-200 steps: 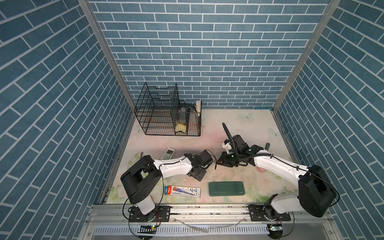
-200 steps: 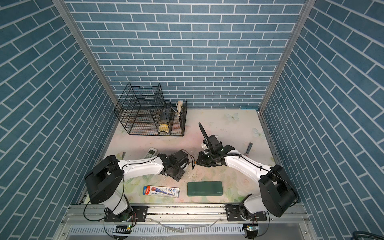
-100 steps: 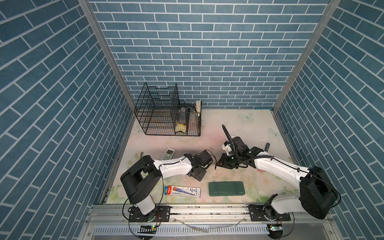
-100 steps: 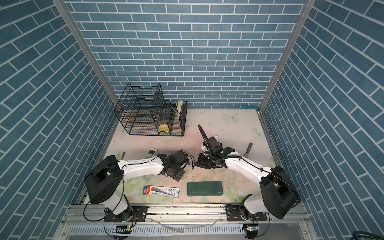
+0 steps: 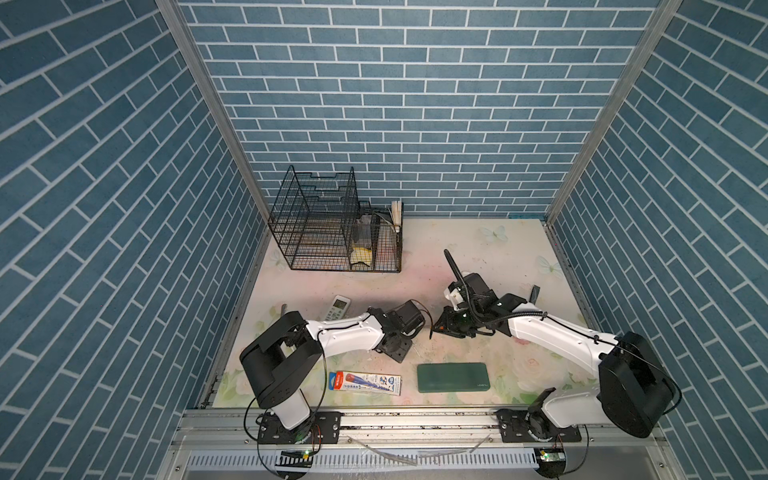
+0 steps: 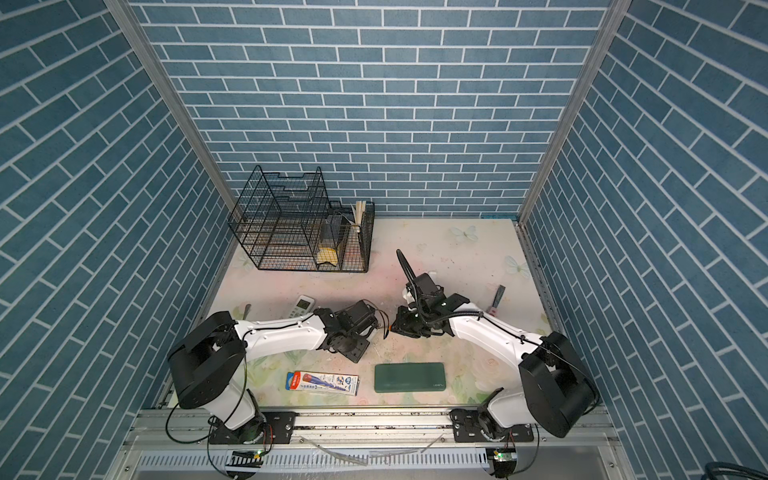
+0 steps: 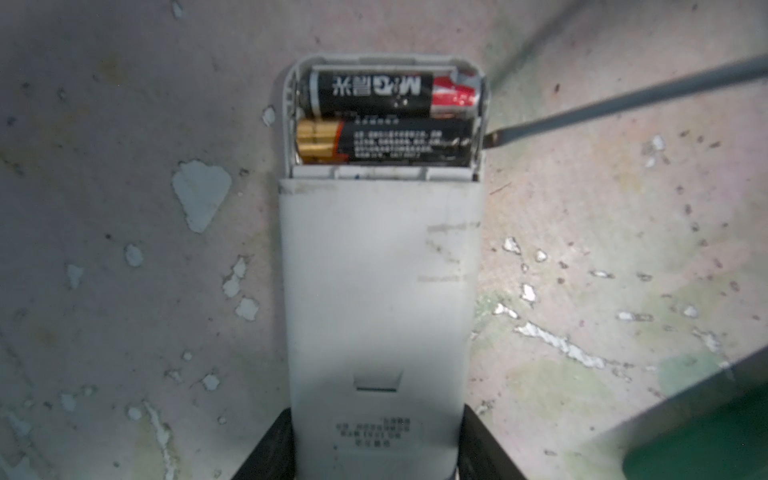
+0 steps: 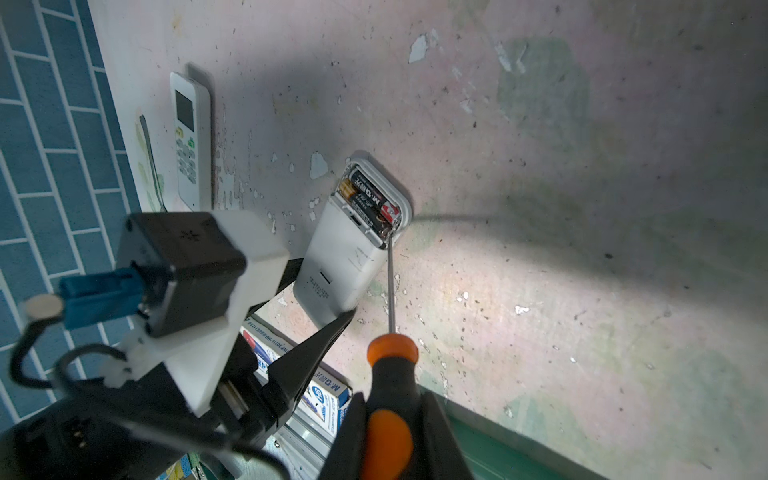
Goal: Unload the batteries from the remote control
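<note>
The white remote control (image 7: 378,291) lies back side up on the table, and my left gripper (image 7: 376,449) is shut on its lower end. Its battery compartment stands open. Two batteries lie in it side by side: a black one with a red end (image 7: 374,93) and a black one with a gold end (image 7: 386,141). My right gripper (image 8: 390,436) is shut on the orange-and-black handle of a screwdriver (image 8: 390,374). The screwdriver's tip touches the compartment's edge at the end of the gold-ended battery (image 8: 368,199). In both top views the two grippers (image 5: 419,328) (image 6: 401,326) meet at mid-table and hide the remote.
A second white remote with a display (image 5: 340,306) lies just behind the left arm. A black wire basket (image 5: 332,224) stands at the back left. A green flat case (image 5: 453,377) and a blue-and-white box (image 5: 365,383) lie near the front edge. A dark tool (image 5: 534,294) lies at the right.
</note>
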You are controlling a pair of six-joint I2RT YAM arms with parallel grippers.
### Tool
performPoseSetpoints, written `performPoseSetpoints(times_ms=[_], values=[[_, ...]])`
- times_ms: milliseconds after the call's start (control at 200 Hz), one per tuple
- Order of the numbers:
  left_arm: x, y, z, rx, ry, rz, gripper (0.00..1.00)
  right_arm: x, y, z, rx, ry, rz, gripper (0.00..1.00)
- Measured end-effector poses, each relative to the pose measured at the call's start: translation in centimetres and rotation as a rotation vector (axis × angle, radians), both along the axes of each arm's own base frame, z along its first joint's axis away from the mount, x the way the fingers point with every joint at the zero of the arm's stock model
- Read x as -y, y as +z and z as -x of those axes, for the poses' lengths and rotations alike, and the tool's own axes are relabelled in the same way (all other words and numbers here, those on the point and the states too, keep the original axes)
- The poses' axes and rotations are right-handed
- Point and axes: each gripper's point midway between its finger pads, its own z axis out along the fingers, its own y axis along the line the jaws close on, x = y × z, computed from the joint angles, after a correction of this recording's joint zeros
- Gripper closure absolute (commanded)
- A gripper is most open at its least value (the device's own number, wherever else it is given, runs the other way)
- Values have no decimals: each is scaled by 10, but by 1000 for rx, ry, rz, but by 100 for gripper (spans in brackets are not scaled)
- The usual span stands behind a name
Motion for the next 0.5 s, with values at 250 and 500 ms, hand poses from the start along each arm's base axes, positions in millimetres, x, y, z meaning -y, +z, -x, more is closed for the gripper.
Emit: performPoseSetpoints(times_ms=[250, 500], values=[[0, 0, 0, 0, 1, 1, 75, 0, 0, 0, 0, 2, 1, 100], [0, 0, 0, 0, 1, 0, 75, 0, 0, 1, -1, 2, 1, 100]])
